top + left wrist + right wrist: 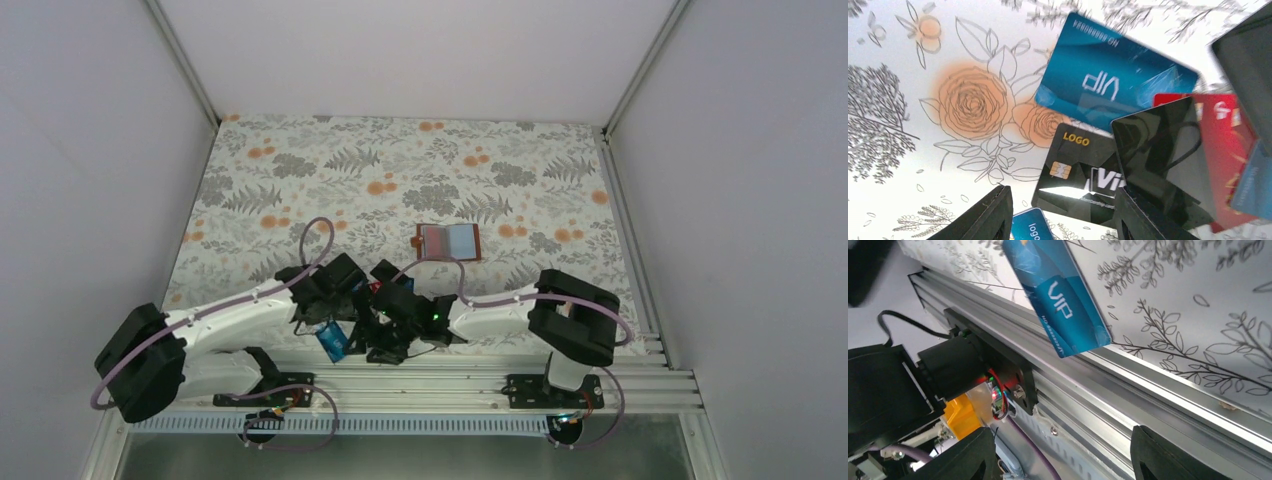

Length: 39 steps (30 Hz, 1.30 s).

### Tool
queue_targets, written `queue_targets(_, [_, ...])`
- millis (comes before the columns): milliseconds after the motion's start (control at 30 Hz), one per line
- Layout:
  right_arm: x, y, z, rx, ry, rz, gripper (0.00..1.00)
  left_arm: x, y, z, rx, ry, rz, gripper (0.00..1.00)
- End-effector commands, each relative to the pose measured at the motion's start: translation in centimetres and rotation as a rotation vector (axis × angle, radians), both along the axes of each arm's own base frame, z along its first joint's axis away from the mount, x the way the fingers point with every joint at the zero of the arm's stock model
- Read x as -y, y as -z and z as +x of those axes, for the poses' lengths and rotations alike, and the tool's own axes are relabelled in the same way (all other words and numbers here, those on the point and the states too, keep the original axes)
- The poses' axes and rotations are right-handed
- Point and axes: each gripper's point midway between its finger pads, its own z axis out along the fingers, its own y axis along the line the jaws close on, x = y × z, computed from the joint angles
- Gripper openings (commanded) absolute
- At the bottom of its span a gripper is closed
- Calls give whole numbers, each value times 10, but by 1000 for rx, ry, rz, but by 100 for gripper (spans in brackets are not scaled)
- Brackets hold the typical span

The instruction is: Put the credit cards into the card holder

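The card holder (447, 241) lies open on the flowered cloth, its red and pale blue sleeves facing up, beyond both arms. Several credit cards lie in a loose pile under my left gripper (1063, 222): a blue VIP card (1108, 75), a black LOGO card (1075, 170), a glossy black card (1163, 160) overlapping a red card (1223, 145), and a small blue card (1030, 227). The left gripper (385, 288) is open and empty above the black LOGO card. Another blue VIP card (1058, 295) lies at the table's near edge (332, 342). My right gripper (1063, 460) is open and empty over the rail.
An aluminium rail (1158, 390) runs along the near edge, with a black mount and cables (973, 370) on it. The two wrists sit close together (400, 320). A dark part of the right arm (1248, 60) shows by the pile. White walls enclose the table.
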Motion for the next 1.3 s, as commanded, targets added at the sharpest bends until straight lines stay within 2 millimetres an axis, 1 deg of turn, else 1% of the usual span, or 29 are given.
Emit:
queue_targets(0, [-20,0,0,-55,146,-5,68,3,-37,16,79,48,-39,52])
queue_targets(67, [-24,3,-1,-59,182,-16,66,0,-52,22,106,58,-35,53])
queue_targets(200, [-33,11,5,-76,244,-17,64,-10,-79,30,158,69,-14,53])
queue_targets(233, [-38,12,-4,-78,234,-16,63,-11,-86,31,175,69,-22,53])
queue_targets(300, [-44,16,-8,-80,239,-23,62,-12,-96,32,195,77,-37,53])
queue_targets(433, [-56,27,-12,-84,258,-42,61,-12,-107,30,214,93,-52,53])
queue_targets(567, [-63,32,-13,-82,282,-47,61,-16,-113,26,231,96,-64,53])
queue_targets(700, [-60,42,-13,-96,319,-75,62,-19,-117,22,247,98,-81,53])
queue_targets(800, [-53,50,-15,-113,348,-113,62,-19,-116,20,250,105,-87,53])
queue_targets(867, [-49,55,-13,-114,372,-130,62,-19,-116,19,255,109,-92,53])
queue_targets(1100, [-28,51,5,-79,464,-134,62,-17,-113,20,259,122,-101,53])
queue_targets(1200, [-28,50,8,-68,469,-138,62,-15,-111,20,260,128,-103,53])
queue_targets(1267, [-33,52,7,-79,457,-127,61,-15,-110,20,259,129,-102,53])
